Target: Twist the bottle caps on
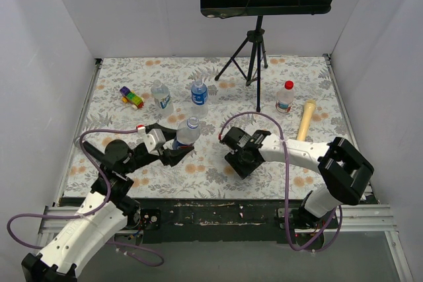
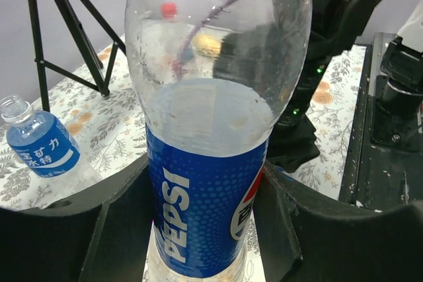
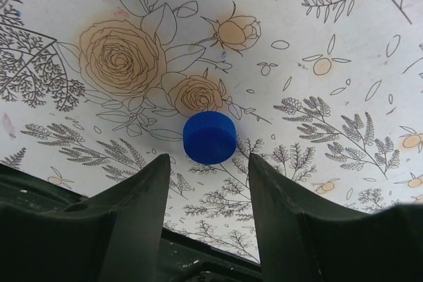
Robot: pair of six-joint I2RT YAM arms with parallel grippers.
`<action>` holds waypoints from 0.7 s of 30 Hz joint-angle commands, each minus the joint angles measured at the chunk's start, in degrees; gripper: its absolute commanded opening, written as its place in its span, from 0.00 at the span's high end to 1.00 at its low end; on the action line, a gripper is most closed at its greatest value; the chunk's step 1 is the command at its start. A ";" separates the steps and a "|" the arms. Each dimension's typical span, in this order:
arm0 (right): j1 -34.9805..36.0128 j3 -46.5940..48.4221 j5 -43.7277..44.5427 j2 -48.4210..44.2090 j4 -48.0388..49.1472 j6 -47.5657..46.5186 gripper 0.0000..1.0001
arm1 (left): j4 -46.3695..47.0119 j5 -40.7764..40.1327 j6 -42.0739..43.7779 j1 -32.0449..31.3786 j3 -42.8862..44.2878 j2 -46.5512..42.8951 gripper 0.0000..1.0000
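Pickup of the blue cap (image 3: 210, 138), most likely, as the step in hand. Lying flat on the flowered tabletop (image 3: 317, 24), just ahead of the right fingers (image 3: 142, 216) and in line with the gap between them, touching neither. Right fingers spread apart, holding nothing.

On the other side, left fingers (image 2: 99, 236) pressed against both sides of the Pepsi bottle (image 2: 205, 196) at its label, gripping it. From the top view, bottle seemingly roughly upright, neck pointing up. Neck apparently bare of a cap, though too small to say for sure.

Next, by judgement: ease the right fingers forward and down until they flank the cap, close on its rim, lift, carry to the Pepsi bottle's neck, seat squarely on the thread, then twist. Calls for a level cap and a firm left hold against the turning.

Beyond, second bottle (image 2: 43, 150) open-necked on the tabletop. Red-capped bottle (image 1: 285, 97) well apart, at the far right.
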 commanded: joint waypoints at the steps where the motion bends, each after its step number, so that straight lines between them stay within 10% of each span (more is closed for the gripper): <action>1: 0.35 4.54 -0.19 -0.58 -4.07 0.43 0.42 | -2.38 -0.81 2.64 -1.22 -0.12 -0.27 0.48; 21: 0.35 7.36 -0.18 4.78 -4.60 -1.15 0.51 | -2.21 -1.87 2.82 -1.30 -0.21 -0.36 0.45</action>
